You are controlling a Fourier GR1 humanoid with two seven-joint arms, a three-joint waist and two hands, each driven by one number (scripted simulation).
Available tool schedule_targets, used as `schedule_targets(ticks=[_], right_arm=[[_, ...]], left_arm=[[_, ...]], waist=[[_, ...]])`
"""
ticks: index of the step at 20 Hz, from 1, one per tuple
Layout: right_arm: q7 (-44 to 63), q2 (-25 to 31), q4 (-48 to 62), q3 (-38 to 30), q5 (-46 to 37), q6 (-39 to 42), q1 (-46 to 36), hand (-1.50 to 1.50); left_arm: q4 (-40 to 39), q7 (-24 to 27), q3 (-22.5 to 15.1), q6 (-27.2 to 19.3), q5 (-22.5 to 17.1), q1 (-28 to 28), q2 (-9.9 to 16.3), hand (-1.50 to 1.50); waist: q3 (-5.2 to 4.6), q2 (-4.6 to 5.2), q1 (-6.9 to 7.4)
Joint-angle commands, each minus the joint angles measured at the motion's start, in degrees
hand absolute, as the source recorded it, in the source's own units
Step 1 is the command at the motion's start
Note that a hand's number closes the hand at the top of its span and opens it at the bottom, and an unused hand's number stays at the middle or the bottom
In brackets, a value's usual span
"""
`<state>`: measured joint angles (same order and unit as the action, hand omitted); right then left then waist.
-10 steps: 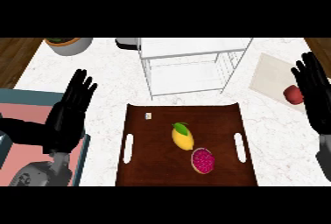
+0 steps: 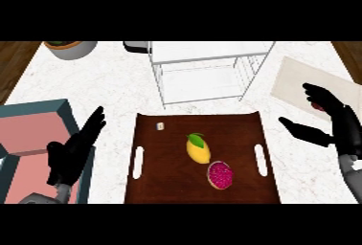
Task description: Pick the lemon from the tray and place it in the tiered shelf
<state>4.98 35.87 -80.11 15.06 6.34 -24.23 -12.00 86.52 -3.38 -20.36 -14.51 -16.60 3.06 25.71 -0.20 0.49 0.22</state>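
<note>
Yellow oval lemon with a green leaf [image 2: 198,148] sits near the middle of the dark brown wooden tray with white slot handles [image 2: 152,191], untouched. Just beside it, toward the near right: a halved fruit with magenta flesh [image 2: 220,174]. Small pale tag [image 2: 160,126] at the tray's far left corner.

White wire tiered shelf [image 2: 205,72] stands on the white marble worktop [image 2: 113,81] just beyond the tray's far edge.

Right hand [image 2: 338,125] hangs right of the tray, fingers apart and partly bent, thumb pointing toward the tray, holding nothing. Left hand [image 2: 74,153] is left of the tray, over the edge of a teal box with a pink inside [image 2: 32,131], fingers straight and together, empty.

Judgement: pick not started. Risks:
- Lemon and cut fruit nearly touch; a grasp coming from the near side could shove or catch the cut fruit.
- Lemon is rounded and lies on its side; an off-centre close could roll it across the tray.
- Shelf openings are framed by thin wire; a carried lemon or the hand could clip the front rail on entry.
- Pale cutting board [image 2: 311,86] with a dark red object on it lies under the right hand; that object is mostly hidden.
</note>
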Motion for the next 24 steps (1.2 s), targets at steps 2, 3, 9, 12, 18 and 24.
schedule_targets(ticks=[2, 3, 9, 12, 18, 24], right_arm=[[-6.45, -11.80, 5.93, 1.25, 3.84, 0.97, -0.97, -1.50], [-11.09, -11.87, 5.38, 1.22, 5.57, 4.81, 0.53, -1.50], [-5.11, -10.43, -1.95, 8.24, 0.00, 11.36, -3.26, -1.50], [4.49, -7.37, -9.78, 11.81, -1.56, 13.90, -2.92, -1.50], [26.61, -0.32, -11.89, 21.02, -13.99, 18.74, -14.57, -1.50], [47.92, -1.53, -12.89, 30.48, -28.51, 24.65, -23.81, -1.50]], left_arm=[[-7.07, 0.76, -0.87, 3.60, 1.63, 1.26, 0.44, 0.00], [-6.35, -0.30, -0.50, 3.12, 1.82, 2.15, 0.40, 0.00], [-12.02, 4.61, 0.82, 5.14, 3.09, 2.06, -2.08, 0.00], [-7.65, 5.37, 0.03, 4.76, 3.93, -3.61, -0.39, 0.00], [-8.95, 3.24, -0.59, 6.00, 3.89, -0.40, -0.87, 0.00], [-10.28, 3.40, 0.12, 6.01, 3.64, 0.68, -1.84, 0.00]], waist=[[0.29, 0.03, 0.25], [0.32, -0.11, 0.01], [0.16, -0.45, -0.30], [0.14, -0.74, 0.00], [-0.22, -0.95, 1.09], [-0.23, -0.99, 0.94]])
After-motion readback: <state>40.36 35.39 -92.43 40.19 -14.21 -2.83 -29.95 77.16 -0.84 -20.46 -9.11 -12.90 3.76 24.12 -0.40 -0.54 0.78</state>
